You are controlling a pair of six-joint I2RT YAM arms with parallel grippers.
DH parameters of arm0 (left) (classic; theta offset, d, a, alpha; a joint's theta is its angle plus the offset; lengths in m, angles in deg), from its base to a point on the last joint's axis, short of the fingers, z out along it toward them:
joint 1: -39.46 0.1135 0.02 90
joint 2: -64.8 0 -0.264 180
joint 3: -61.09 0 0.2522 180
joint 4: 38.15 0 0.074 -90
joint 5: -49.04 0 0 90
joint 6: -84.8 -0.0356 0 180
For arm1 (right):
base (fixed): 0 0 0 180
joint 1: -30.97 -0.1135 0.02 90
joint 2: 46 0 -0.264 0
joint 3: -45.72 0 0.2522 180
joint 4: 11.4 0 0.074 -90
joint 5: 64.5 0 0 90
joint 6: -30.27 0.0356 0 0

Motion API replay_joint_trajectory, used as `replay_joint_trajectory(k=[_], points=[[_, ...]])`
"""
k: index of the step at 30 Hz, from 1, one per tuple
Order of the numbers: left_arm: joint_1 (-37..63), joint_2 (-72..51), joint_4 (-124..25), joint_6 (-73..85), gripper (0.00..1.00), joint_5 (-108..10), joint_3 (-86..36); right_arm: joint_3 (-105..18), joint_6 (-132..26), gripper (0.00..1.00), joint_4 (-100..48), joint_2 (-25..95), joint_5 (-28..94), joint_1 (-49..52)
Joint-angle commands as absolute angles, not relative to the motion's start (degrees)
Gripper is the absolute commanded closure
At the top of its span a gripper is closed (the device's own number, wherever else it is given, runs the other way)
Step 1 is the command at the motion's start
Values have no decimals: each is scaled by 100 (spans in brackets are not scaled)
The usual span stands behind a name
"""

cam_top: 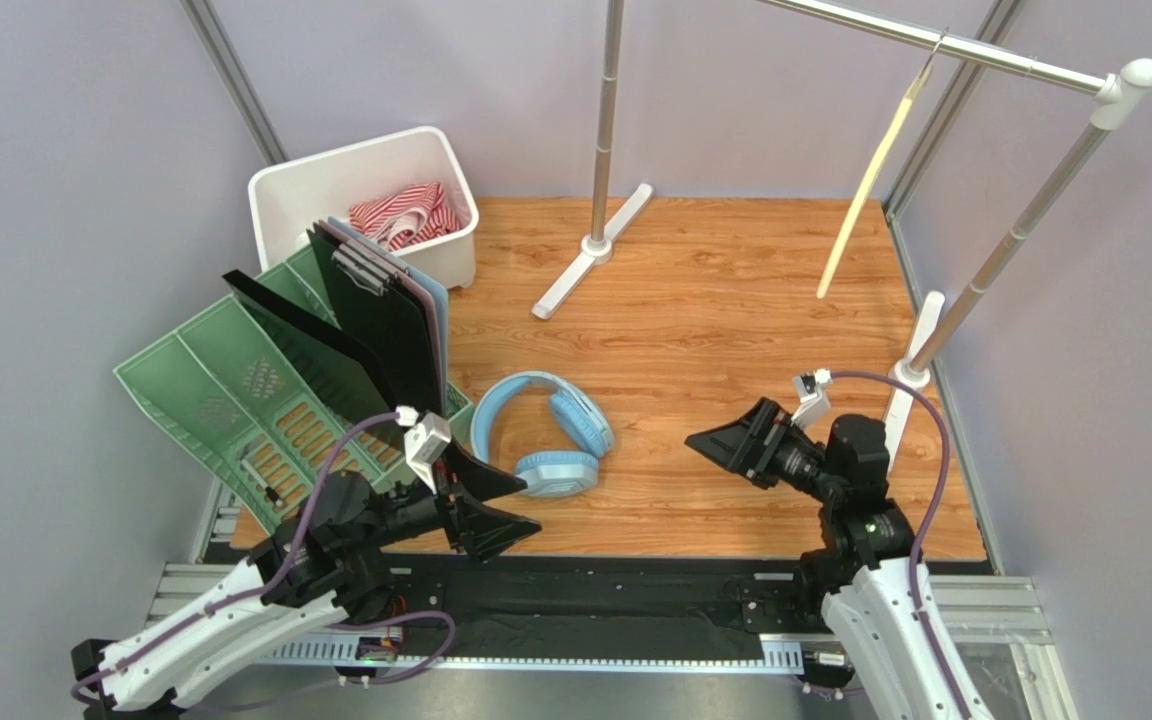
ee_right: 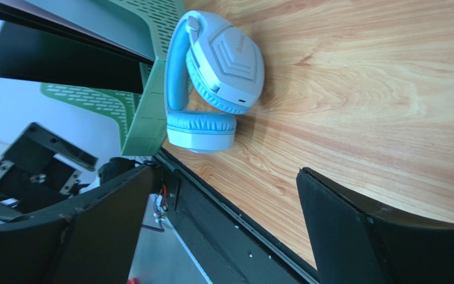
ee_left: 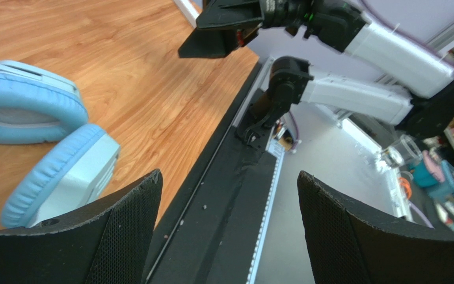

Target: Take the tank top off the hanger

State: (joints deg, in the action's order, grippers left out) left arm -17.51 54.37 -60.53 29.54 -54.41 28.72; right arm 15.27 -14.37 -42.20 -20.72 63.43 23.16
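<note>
The red-and-white striped tank top [cam_top: 408,213] lies crumpled inside the white bin [cam_top: 285,192] at the back left. The bare cream hanger [cam_top: 869,177] hangs from the silver rail [cam_top: 973,54] at the back right, edge-on, with nothing on it. My left gripper [cam_top: 515,507] is open and empty, well above the table's near edge, next to the headphones. My right gripper [cam_top: 705,441] is open and empty, at the near right, pointing left. In the left wrist view the left gripper [ee_left: 229,195] holds nothing; in the right wrist view the right gripper [ee_right: 226,195] holds nothing.
Light-blue headphones [cam_top: 545,435] lie on the wooden table between the grippers, and they also show in the left wrist view [ee_left: 40,136] and the right wrist view [ee_right: 214,77]. A green file rack [cam_top: 252,390] with dark folders stands at the left. The clothes rack's feet [cam_top: 593,248] stand at the back and at the right edge.
</note>
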Motion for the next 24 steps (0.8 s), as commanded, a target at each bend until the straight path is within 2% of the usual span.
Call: replay_joint_trajectory(k=[1, 4, 7, 12, 15, 24], points=[[-1759, 6415, -5657, 3627, 12, -5476, 3536, 2289, -824, 0, -2685, -2673, 6715, 2297], [-1767, 7224, -5736, 3899, 12, -5476, 3958, 2940, -393, 0, -2087, -3034, 6725, 2297], [-1759, 6790, -5359, 4005, 12, -5712, 4108, 3431, -173, 0, -2006, -3701, 6637, 2288], [-1759, 6892, -5235, 4181, 13, -5775, 4494, 3618, -417, 0, -3428, -4966, 6268, 2288], [-1759, 7217, -5226, 4348, 13, -5766, 4680, 3627, -655, 0, -3605, -4829, 6259, 2288], [-1759, 7095, -5489, 4244, 12, -5670, 4900, 3627, -893, 0, -4124, -4916, 6039, 2288]])
